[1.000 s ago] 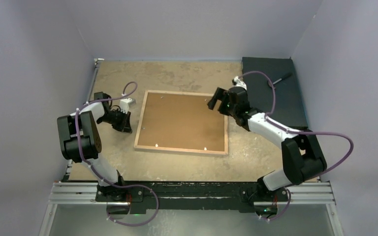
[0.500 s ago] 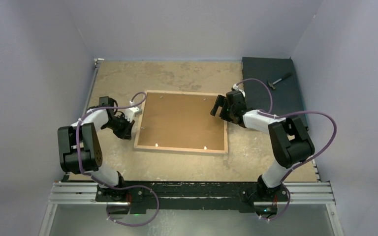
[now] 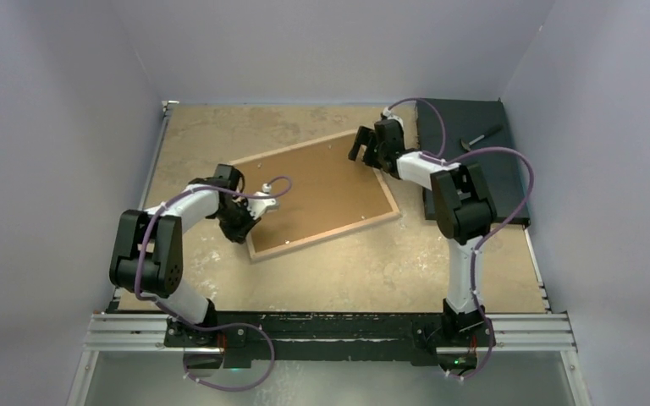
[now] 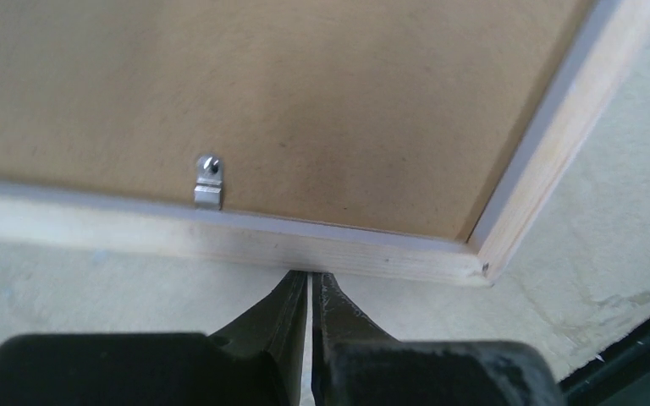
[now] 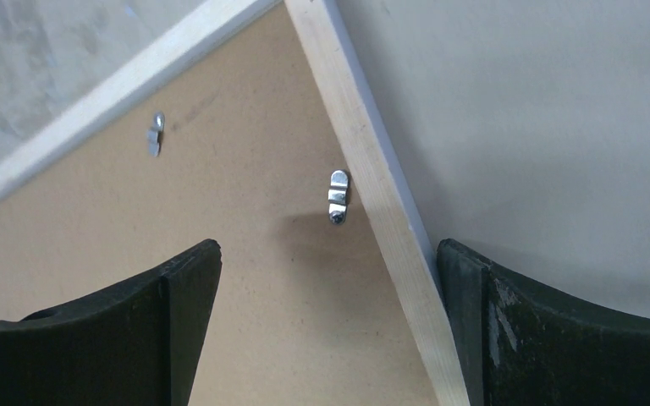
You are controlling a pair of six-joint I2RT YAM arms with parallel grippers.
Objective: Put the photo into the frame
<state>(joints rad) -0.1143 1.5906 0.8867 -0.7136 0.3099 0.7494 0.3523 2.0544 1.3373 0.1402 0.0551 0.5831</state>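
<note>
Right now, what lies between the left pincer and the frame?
Nothing. In the left wrist view, the tips of the shut left pincer seem to touch the wooden edge of the frame directly.

The counter (image 3: 330,266) is a mottled tan surface, enclosed by pale walls on three sides. The frame (image 3: 326,234) lies flat on it, back upward and turned askew, light wood edges around a brown backing board (image 3: 317,186). A black slab (image 3: 474,114) lies in the far right corner.
</note>
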